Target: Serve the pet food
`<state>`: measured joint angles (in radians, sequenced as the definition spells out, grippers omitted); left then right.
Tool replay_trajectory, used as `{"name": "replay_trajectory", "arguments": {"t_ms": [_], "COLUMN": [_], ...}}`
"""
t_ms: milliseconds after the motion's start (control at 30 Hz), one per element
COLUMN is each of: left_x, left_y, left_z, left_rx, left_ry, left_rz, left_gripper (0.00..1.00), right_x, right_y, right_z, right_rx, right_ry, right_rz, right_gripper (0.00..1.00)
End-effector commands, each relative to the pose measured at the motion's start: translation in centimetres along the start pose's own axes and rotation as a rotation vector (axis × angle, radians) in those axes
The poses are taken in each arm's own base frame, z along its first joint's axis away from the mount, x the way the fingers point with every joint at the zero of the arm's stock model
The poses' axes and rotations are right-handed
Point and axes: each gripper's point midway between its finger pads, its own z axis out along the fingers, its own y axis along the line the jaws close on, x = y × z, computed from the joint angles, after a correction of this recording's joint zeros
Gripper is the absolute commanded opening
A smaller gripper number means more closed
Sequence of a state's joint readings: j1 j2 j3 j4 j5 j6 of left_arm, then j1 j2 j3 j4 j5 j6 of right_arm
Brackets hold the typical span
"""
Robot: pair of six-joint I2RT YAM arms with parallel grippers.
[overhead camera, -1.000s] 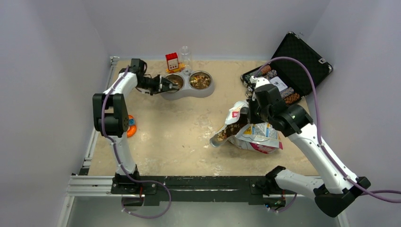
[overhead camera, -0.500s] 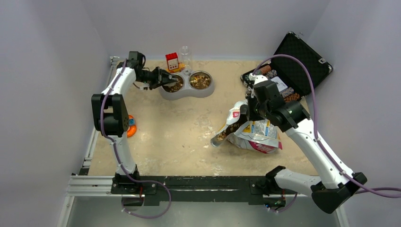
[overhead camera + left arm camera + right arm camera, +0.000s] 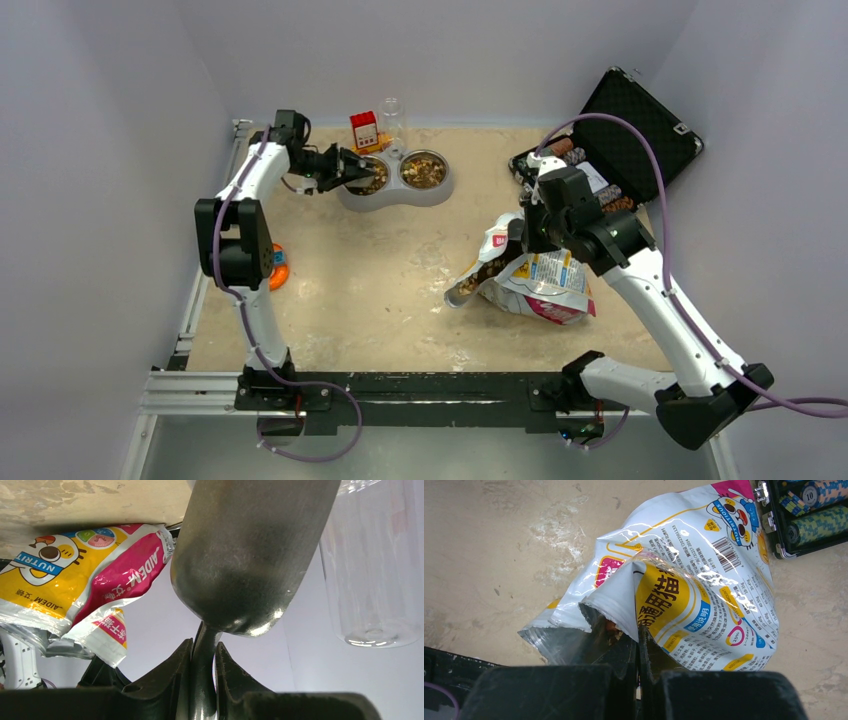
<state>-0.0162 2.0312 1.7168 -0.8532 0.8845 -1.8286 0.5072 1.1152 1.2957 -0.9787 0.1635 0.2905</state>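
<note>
My left gripper (image 3: 345, 168) (image 3: 203, 647) is shut on the handle of a metal scoop (image 3: 250, 555). The scoop (image 3: 364, 174) hangs over the left well of the grey double bowl (image 3: 395, 195). Brown pet food (image 3: 424, 171) lies in both wells. More kibble (image 3: 487, 272) shows in the open mouth of the white-and-yellow bag (image 3: 545, 285) lying at centre right. My right gripper (image 3: 522, 235) (image 3: 639, 640) is shut on the torn upper edge of the bag (image 3: 704, 580), holding the mouth up. A little kibble (image 3: 611, 626) shows just inside.
An open black case of poker chips (image 3: 620, 140) stands at the back right, close to the bag. A red box (image 3: 365, 130) and a clear cup (image 3: 392, 115) (image 3: 370, 570) stand behind the bowl. An orange object (image 3: 277, 268) lies by the left arm.
The left arm has drawn back toward the far wall, with the scoop staying over the left well. The right gripper has stayed almost still, holding the bag's edge.
</note>
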Motion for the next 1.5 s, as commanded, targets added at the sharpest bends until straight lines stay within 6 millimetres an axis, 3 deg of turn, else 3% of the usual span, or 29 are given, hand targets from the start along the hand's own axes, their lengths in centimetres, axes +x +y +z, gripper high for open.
{"name": "replay_trajectory", "arguments": {"t_ms": [0, 233, 500, 900, 1133, 1467], "left_x": [4.3, 4.3, 6.4, 4.7, 6.7, 8.8], "left_y": [-0.3, 0.5, -0.4, 1.5, 0.9, 1.9], "left_z": [-1.3, -1.7, -3.2, -1.8, -3.3, -4.0], "left_rx": [0.013, 0.008, 0.057, 0.006, 0.039, 0.052], "left_ry": [0.058, 0.022, 0.024, 0.028, 0.029, 0.059], "left_rz": [-0.018, -0.047, -0.012, -0.047, 0.007, 0.09], "left_gripper": [0.0, 0.0, 0.0, 0.0, 0.0, 0.0], "right_x": [-5.0, -4.9, -5.0, -4.7, -4.8, -5.0], "right_y": [0.1, 0.0, 0.2, 0.2, 0.2, 0.1], "right_z": [-0.8, -0.8, -0.9, -1.2, -1.5, -1.9], "right_rx": [-0.005, -0.007, -0.016, -0.019, -0.025, -0.024], "right_ry": [-0.175, -0.174, -0.174, -0.175, -0.184, -0.197], "right_rz": [0.019, 0.022, 0.023, 0.036, 0.048, 0.051], "right_gripper": [0.0, 0.0, 0.0, 0.0, 0.0, 0.0]}}
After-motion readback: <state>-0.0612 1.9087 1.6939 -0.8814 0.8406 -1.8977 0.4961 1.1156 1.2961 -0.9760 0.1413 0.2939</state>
